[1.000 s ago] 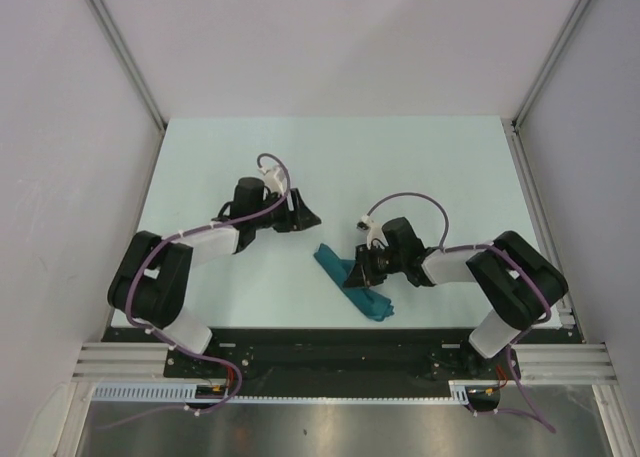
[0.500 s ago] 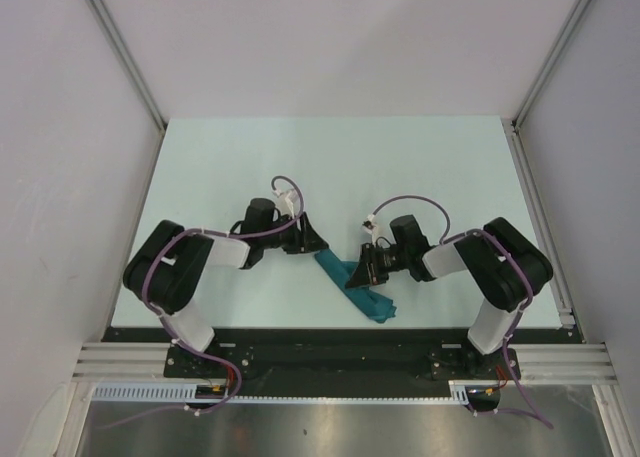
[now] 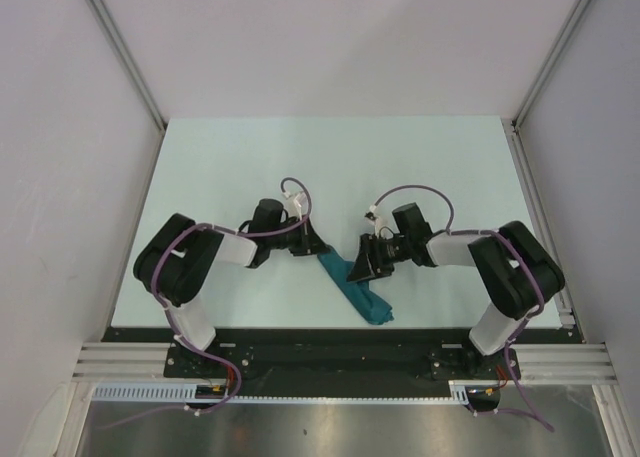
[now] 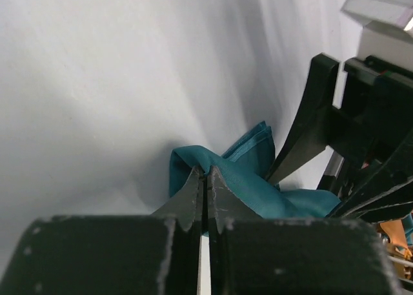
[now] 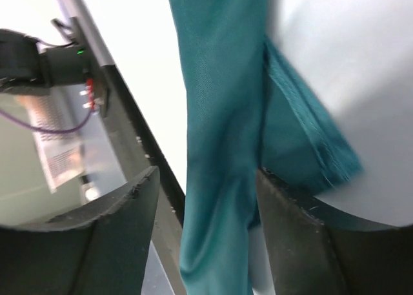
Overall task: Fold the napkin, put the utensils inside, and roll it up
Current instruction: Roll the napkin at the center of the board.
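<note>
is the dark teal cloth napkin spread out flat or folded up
Folded up, not spread: the dark teal cloth napkin is a slim diagonal strip from above, with stacked edges in the right wrist view.

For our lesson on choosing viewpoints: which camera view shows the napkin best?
The top external view: it shows nearly the whole napkin as a long strip. The left wrist view shows only one bunched end; the right wrist view, a cropped close-up stretch.

Matt, soft teal cloth napkin (image 3: 366, 300)
</note>
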